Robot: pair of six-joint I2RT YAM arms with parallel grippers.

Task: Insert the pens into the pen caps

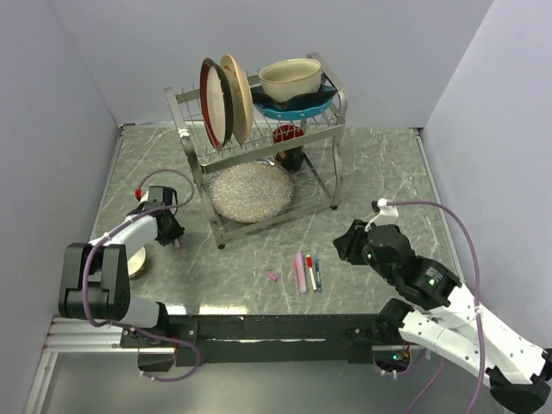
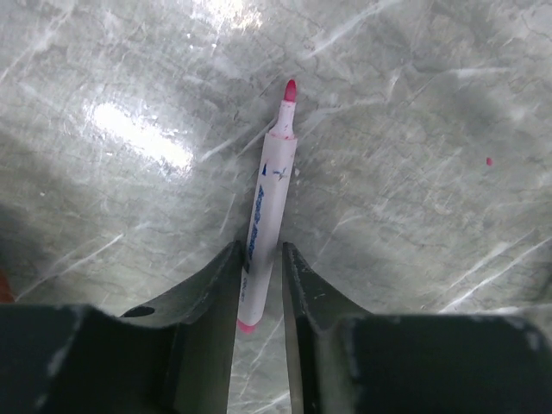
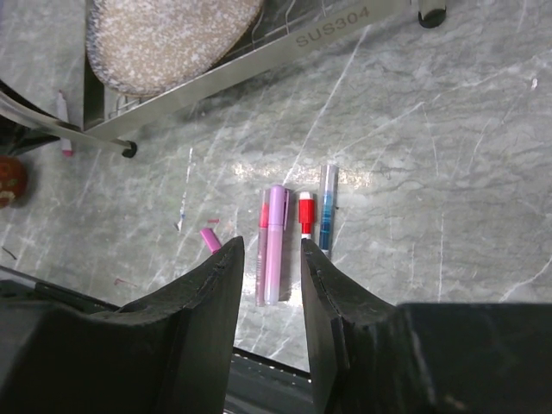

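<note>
Two hands at the pens on a grey marbled counter (image 1: 388, 172), in front of a dish rack (image 3: 332, 36).
The left hand (image 2: 260, 248) flanks a white pen (image 2: 269, 198) lying on the counter; I cannot tell if it pinches. The right hand (image 3: 269, 244), spread and holding nothing, hangs above a pink pen (image 3: 274, 233), a blue pen (image 3: 327, 211) and, just left, a pink cap (image 3: 210, 239).

pens (image 1: 306, 272) before rack (image 1: 191, 121), cap (image 1: 272, 276) left of them

A robotics lab test cell: 2 robot arms (image 1: 431, 293) bolted to a marble-patterned table (image 1: 388, 172) boxed in by plain walls (image 1: 52, 103).
</note>
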